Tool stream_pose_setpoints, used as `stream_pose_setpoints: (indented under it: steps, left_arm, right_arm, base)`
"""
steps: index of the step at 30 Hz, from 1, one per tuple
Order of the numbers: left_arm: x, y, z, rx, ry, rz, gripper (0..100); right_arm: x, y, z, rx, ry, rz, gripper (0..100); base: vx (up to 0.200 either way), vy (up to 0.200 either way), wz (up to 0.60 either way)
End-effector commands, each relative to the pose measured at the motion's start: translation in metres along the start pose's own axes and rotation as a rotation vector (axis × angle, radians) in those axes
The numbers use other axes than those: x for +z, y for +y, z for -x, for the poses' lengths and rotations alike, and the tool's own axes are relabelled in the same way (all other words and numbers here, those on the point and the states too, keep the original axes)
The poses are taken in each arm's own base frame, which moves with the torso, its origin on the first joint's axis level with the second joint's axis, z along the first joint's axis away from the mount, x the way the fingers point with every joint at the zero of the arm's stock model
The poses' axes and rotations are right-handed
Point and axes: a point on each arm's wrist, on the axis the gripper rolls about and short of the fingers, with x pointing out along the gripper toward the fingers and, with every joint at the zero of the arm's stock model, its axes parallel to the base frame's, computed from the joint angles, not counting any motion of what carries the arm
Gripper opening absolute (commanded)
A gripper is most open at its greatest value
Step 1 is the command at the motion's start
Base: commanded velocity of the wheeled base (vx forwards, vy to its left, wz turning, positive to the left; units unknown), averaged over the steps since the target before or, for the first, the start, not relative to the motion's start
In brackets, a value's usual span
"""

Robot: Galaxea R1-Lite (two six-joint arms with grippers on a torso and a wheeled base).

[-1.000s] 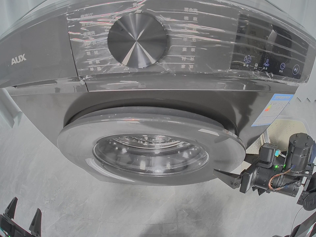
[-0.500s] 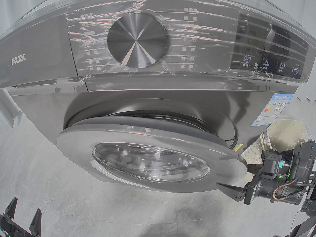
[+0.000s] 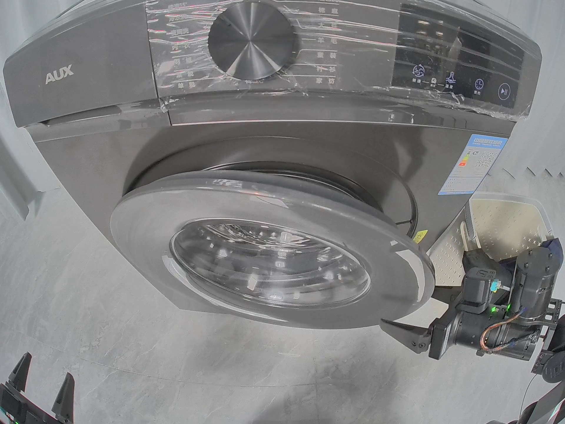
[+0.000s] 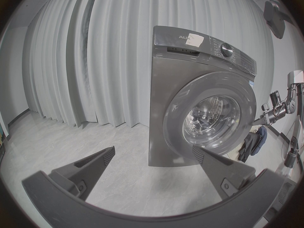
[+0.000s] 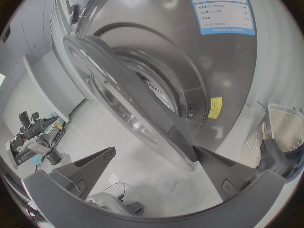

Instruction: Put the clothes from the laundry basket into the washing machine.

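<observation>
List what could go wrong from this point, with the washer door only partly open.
1. The right gripper is open, with only one finger at the edge of the door; it may slip off and the door could swing shut.
2. The laundry basket with the clothes stands close beside the right arm; pulling further could bump it.
3. The gap looks too narrow for loading yet.

Left pincer [image 3: 46,368] low, jaws spread — right pincer [image 5: 154,152] extended, likewise spread.

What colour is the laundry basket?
The laundry basket is cream-white with tiny holes, clearest in the right wrist view.
</observation>
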Motion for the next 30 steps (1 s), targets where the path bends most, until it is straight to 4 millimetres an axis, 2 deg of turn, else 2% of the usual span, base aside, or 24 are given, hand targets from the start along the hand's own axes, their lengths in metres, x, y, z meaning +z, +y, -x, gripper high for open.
stream_pose_setpoints:
  steps: [1,6,13,22,27,30]
  left_arm:
    - [-0.005,0.000,0.000,0.001,0.004,0.001,100]
    - [-0.005,0.000,0.000,0.001,0.005,0.001,100]
    - [-0.005,0.000,0.000,0.001,0.005,0.001,100]
    - [-0.005,0.000,0.000,0.001,0.005,0.001,100]
    - [-0.005,0.000,0.000,0.001,0.005,0.001,100]
    - [-0.005,0.000,0.000,0.001,0.005,0.001,100]
  right_arm:
    - [-0.006,0.006,0.012,0.036,0.003,0.010,100]
    - [-0.003,0.003,0.010,0.023,-0.008,0.009,100]
    - [-0.001,0.002,-0.005,0.019,0.014,0.007,100]
    - [-0.013,0.010,0.009,0.057,0.042,0.020,100]
    - [-0.005,0.007,0.004,0.038,0.014,0.014,100]
    - [-0.002,0.006,-0.006,0.033,0.018,0.012,100]
  base:
    - [0.000,0.000,0.00]
    - [0.000,0.000,0.00]
    - [-0.171,0.000,0.00]
    - [0.000,0.000,0.00]
    - [0.000,0.000,0.00]
    - [-0.200,0.000,0.00]
